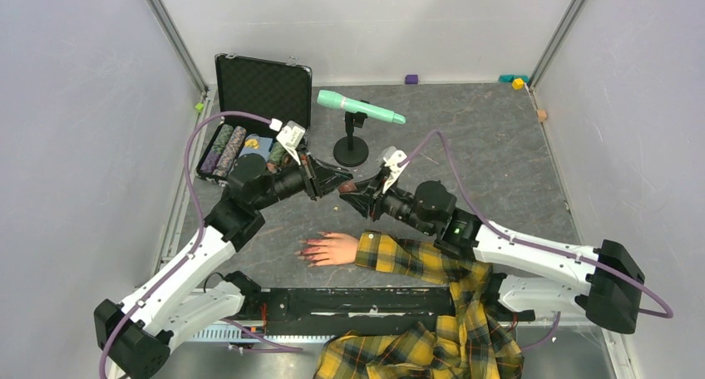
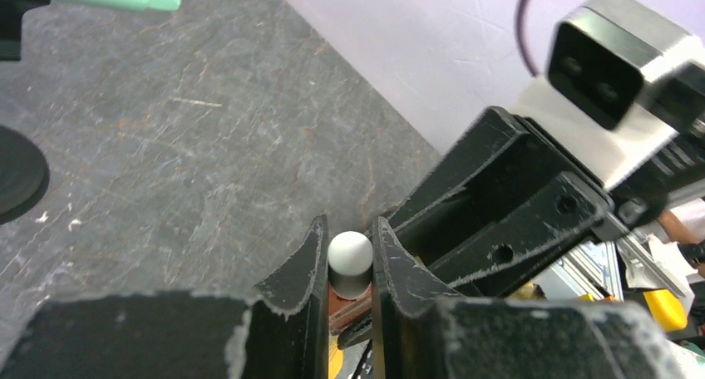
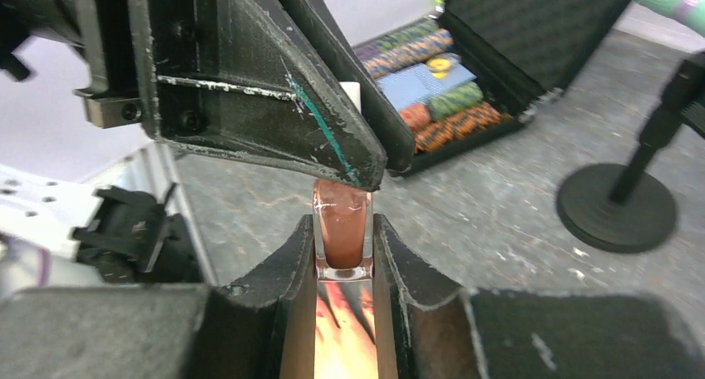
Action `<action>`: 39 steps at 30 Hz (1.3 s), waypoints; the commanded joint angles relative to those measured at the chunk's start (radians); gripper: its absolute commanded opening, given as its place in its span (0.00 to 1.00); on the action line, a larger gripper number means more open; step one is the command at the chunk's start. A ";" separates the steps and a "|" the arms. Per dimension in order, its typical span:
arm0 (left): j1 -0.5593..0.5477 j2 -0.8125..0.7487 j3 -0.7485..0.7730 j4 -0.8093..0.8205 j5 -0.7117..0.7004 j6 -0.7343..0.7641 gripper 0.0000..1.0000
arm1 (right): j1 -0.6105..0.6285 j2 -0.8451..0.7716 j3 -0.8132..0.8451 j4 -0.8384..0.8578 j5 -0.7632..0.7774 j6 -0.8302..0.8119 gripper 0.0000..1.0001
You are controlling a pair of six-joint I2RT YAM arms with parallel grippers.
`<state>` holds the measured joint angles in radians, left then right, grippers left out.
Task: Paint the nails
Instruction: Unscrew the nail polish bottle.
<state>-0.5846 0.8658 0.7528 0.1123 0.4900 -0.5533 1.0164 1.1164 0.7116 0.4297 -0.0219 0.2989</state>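
Observation:
The pale mannequin hand [image 1: 334,248] lies on the dark table in its yellow plaid sleeve [image 1: 416,260], and its red nails [image 1: 306,251] point left. Above and behind it my two grippers meet. My right gripper [image 3: 343,222] is shut on the glass body of a small brownish polish bottle [image 3: 342,225]. My left gripper [image 2: 350,229] is shut on that bottle's white cap [image 2: 349,253]. In the top view the bottle [image 1: 347,184] sits between the left gripper [image 1: 337,182] and the right gripper [image 1: 357,189]. The hand shows only as a blur below the bottle in the right wrist view.
An open black case [image 1: 259,86] with rolls of chips stands at the back left. A mint-green microphone [image 1: 359,106] rests on a black stand [image 1: 351,154] behind the grippers. Small coloured blocks [image 1: 517,82] lie along the back wall.

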 commanded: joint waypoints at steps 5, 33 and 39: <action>-0.002 0.045 0.072 -0.174 -0.125 0.011 0.02 | 0.100 0.111 0.181 -0.058 0.605 -0.170 0.00; 0.023 0.041 0.110 -0.252 -0.161 0.026 0.59 | 0.268 0.317 0.283 0.043 1.041 -0.330 0.00; 0.023 -0.033 0.088 -0.232 -0.213 0.045 0.99 | 0.258 0.263 0.221 0.044 1.054 -0.337 0.00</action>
<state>-0.5587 0.8867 0.8429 -0.1337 0.2886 -0.5327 1.2846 1.4433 0.9565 0.3985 0.9825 -0.0277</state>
